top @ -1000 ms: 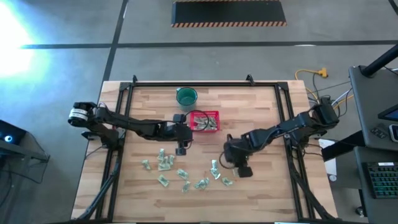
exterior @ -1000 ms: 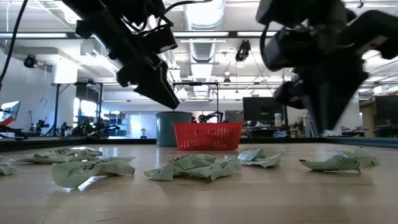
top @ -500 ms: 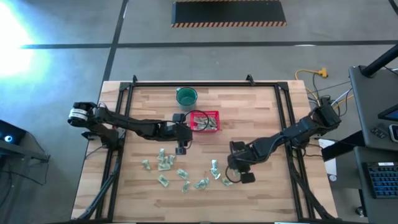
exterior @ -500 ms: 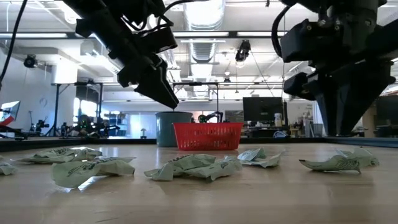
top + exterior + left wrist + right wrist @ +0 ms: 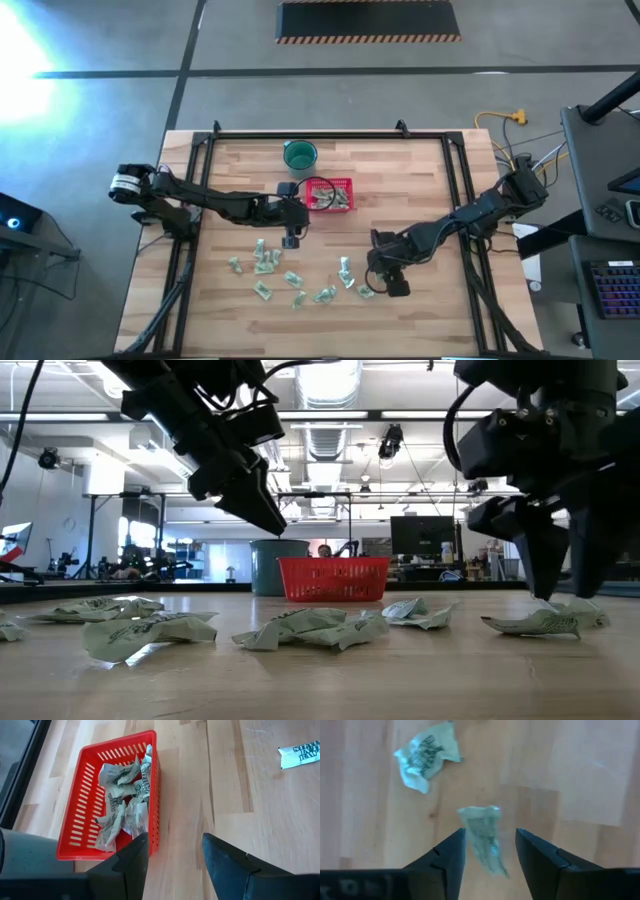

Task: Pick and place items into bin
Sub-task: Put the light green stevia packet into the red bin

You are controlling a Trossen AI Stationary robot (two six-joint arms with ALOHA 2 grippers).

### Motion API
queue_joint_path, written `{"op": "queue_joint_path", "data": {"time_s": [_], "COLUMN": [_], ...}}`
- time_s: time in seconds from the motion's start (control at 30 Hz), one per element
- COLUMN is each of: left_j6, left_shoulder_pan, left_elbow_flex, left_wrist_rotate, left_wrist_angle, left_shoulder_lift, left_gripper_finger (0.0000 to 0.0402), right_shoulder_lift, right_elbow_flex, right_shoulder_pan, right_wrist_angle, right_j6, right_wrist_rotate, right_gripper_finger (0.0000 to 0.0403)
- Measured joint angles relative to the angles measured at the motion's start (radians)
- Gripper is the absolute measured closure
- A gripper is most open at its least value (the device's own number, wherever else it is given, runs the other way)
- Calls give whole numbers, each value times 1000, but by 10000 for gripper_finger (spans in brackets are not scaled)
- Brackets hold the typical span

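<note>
The right gripper (image 5: 372,283), jaws spread, straddles a crinkled green-and-white wrapper (image 5: 485,837) at the table's five o'clock. The left gripper (image 5: 172,857), jaws apart and empty, hovers at seven o'clock of the red basket (image 5: 329,196), which holds several wrappers.

1. In the right wrist view, the lower end of the wrapped piece (image 5: 484,840) between the fingers (image 5: 451,857) is blurred.
2. In the low view, the round cup (image 5: 268,567) is partly hidden behind the red basket (image 5: 334,579) at its 9 o'clock.
3. In the high view, print on the scattered pieces (image 5: 262,262) is too small to read.
4. The left wrist view cuts off a wrapper (image 5: 301,754) at 2 o'clock.
</note>
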Motion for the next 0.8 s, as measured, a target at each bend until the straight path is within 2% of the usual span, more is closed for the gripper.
{"op": "queue_joint_path", "data": {"time_s": [0.27, 0.43, 0.8], "left_j6": [-1, -1, -3], "left_shoulder_pan": [0, 0, 0], "left_elbow_flex": [-2, -2, -2], "left_wrist_rotate": [0, 0, 0], "left_wrist_angle": [-1, 0, 3], "left_shoulder_lift": [0, 1, 2], "left_gripper_finger": [233, 233, 233], "right_shoulder_lift": [0, 0, 2], "right_elbow_flex": [-22, -65, -70], "right_shoulder_pan": [0, 0, 0], "right_wrist_angle": [34, 141, 144], "right_j6": [26, 26, 26], "right_wrist_rotate": [-11, -11, 66], "right_gripper_finger": [229, 236, 267]}}
